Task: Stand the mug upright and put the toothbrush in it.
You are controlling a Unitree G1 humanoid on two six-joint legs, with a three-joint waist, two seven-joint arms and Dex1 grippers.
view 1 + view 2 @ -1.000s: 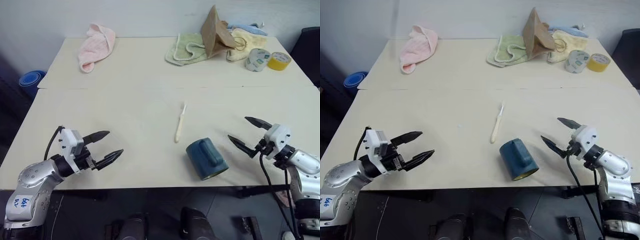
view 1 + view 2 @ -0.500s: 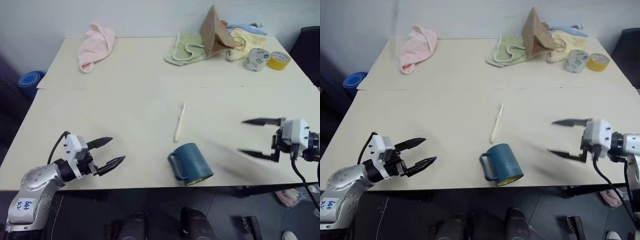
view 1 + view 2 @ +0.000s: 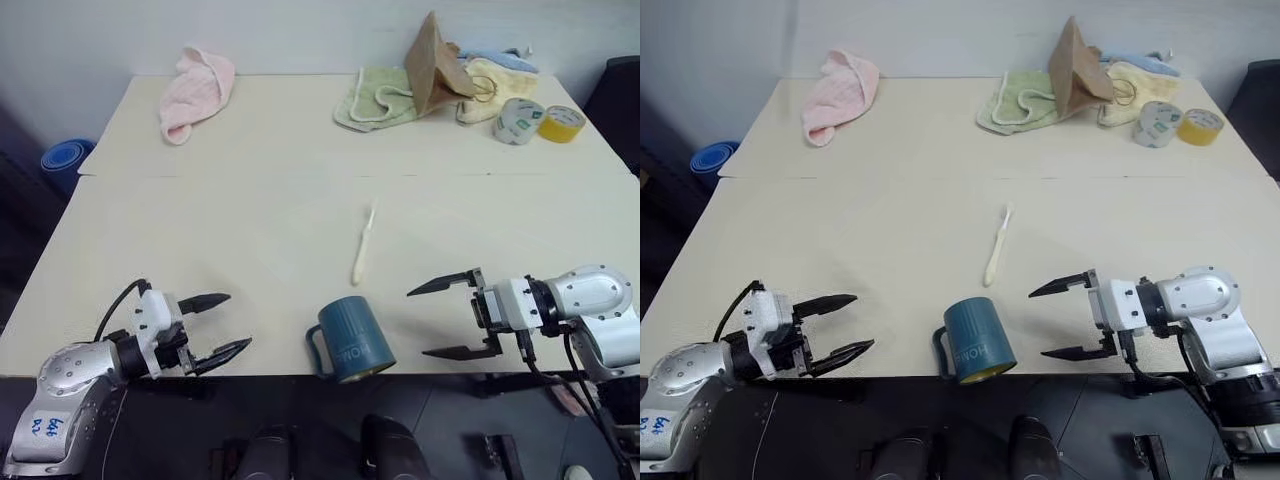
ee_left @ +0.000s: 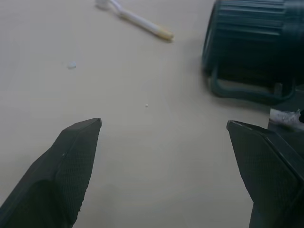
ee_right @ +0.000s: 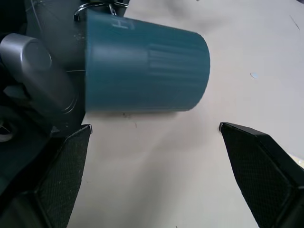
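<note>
- Mug (image 3: 351, 339) lies on its side at the near edge of the table (image 3: 250, 220), between the two grippers, mouth toward the near edge, handle on its left
- Toothbrush (image 3: 363, 243) lies flat just beyond the mug, apart from it, bristle head at the far end
- Right gripper (image 3: 441, 321) just right of the mug, fingers spread wide and pointing left at it, no contact, nothing held
- Left gripper (image 3: 222, 324) well left of the mug, fingers spread, empty
</note>
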